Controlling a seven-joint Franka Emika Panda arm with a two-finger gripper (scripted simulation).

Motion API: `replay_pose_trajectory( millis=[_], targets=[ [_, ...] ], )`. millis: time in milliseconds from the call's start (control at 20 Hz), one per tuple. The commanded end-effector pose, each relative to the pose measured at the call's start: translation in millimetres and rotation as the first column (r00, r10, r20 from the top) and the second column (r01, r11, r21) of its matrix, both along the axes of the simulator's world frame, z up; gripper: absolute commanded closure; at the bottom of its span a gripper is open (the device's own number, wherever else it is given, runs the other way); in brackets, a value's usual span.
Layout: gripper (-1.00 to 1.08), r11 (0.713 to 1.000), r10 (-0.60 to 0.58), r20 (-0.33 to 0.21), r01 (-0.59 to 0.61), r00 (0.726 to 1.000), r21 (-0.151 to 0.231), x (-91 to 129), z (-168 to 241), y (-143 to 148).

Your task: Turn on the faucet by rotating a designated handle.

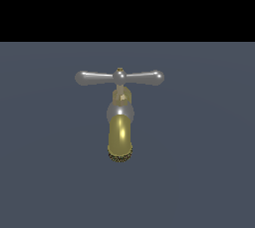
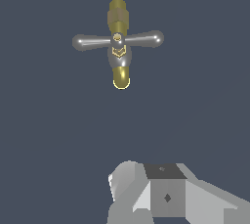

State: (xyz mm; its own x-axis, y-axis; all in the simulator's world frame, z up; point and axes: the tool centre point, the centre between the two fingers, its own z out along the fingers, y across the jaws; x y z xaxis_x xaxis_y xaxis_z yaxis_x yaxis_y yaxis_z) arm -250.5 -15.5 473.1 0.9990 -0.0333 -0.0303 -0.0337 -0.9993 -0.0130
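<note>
faucet (image 1: 120, 132) seen mid-floor (image 1: 209, 172), handle (image 1: 119, 77) level across it | wrist view alone — gripper (image 2: 161, 193) body shown (fingers hidden), well apart from faucet | jaw opening cannot be told

From where I stand, no text, label, brand, number or sign can be read anywhere in either view.

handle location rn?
In the exterior view the handle sits near the frame's center, lying crosswise on top of the faucet, above its brass spout. The wrist view shows it well clear of the arm.
</note>
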Motion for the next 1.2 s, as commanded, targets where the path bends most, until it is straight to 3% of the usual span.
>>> replay_pose_trajectory(
  millis=[0, 400, 1150],
  targets=[
    [1.08, 1.000, 0.000, 0.000, 0.000, 1.000, 0.000, 0.0, 0.0, 0.0],
    [1.08, 0.999, 0.031, 0.047, -0.032, 0.998, 0.007, 6.3, 12.3, 19.6],
    [1.08, 0.999, -0.045, 0.043, 0.045, 0.998, 0.009, 23.2, 4.7, 23.3]
  ],
)
